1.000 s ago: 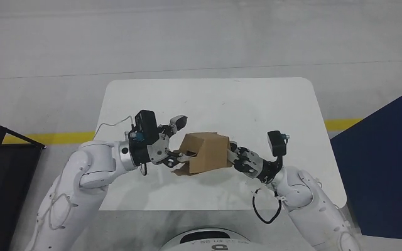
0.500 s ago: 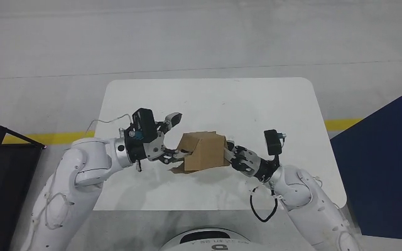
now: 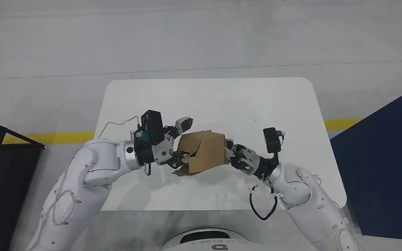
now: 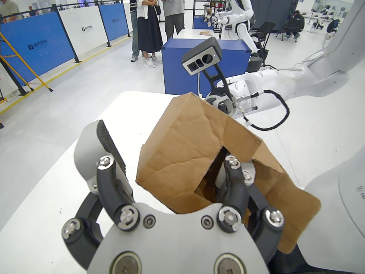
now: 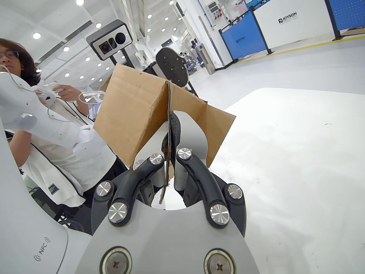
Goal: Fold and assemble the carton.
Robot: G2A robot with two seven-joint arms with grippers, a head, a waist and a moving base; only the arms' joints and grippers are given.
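— Over the white table (image 3: pixel 264 106), how does the left arm stand?

— It comes in from the robot's left side with the elbow bent, and the forearm runs toward the table's middle. The left gripper (image 3: pixel 181 142) sits at the carton's open end.

— And its fingers?

— Spread wide. The outer finger (image 4: pixel 98 143) stands clear of the cardboard, beside an outer wall. The other finger (image 4: pixel 234 178) reaches into the opening between the flaps. One wall lies between the two, but they are not closed on it.

— Where is the carton itself?

— The brown carton (image 3: pixel 204 150) is near the table's middle, between the two grippers. It is tilted, with its open end toward the left arm. A loose flap (image 3: pixel 182 169) sticks out on the side nearer the robot. The box is held clear of the table.

— Then the right arm?

— It comes from the robot's right side, elbow close to the table's near edge, forearm angled in toward the box. The right gripper (image 3: pixel 230 152) meets the carton's far end. Its fingers are drawn narrow and pinch a thin edge of cardboard, with one finger (image 5: pixel 189 135) pressed flat against it.
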